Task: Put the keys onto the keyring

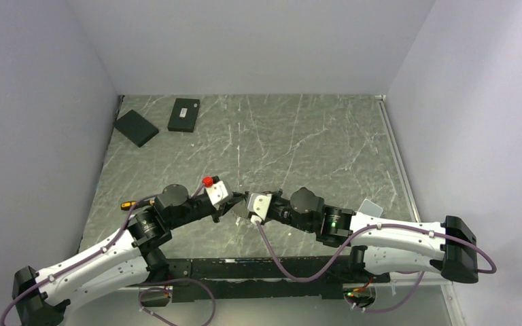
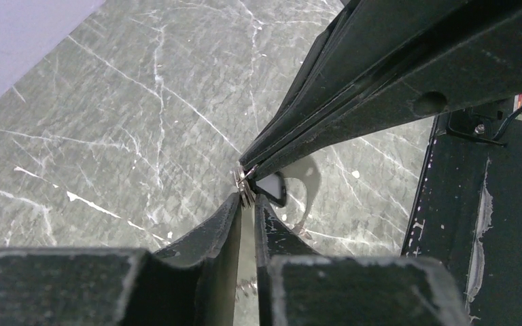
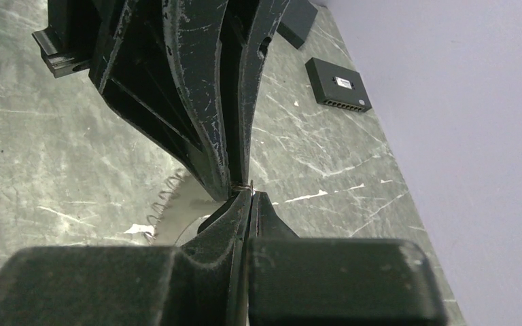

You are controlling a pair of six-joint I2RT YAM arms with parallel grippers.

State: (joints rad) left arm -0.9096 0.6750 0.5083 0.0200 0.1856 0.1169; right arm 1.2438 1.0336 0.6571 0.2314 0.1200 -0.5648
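My two grippers meet tip to tip over the middle of the table. The left gripper (image 2: 248,199) (image 1: 236,204) is nearly closed, pinching a small stack of flat silver keys (image 2: 244,185) at its fingertips. The right gripper (image 3: 250,195) (image 1: 247,204) is shut on a thin wire, the keyring (image 3: 243,185), right against the left gripper's fingers (image 3: 204,102). Below the jaws hangs a pale fan of keys (image 3: 166,204) with a jagged edge, and a thin wire arc shows beside it. In the top external view the arms partly hide the keys and ring.
Two black boxes (image 1: 136,128) (image 1: 184,115) lie at the far left by the wall; both show in the right wrist view (image 3: 338,85). A black rail (image 1: 258,268) runs along the near edge. A pale card (image 1: 370,207) lies to the right.
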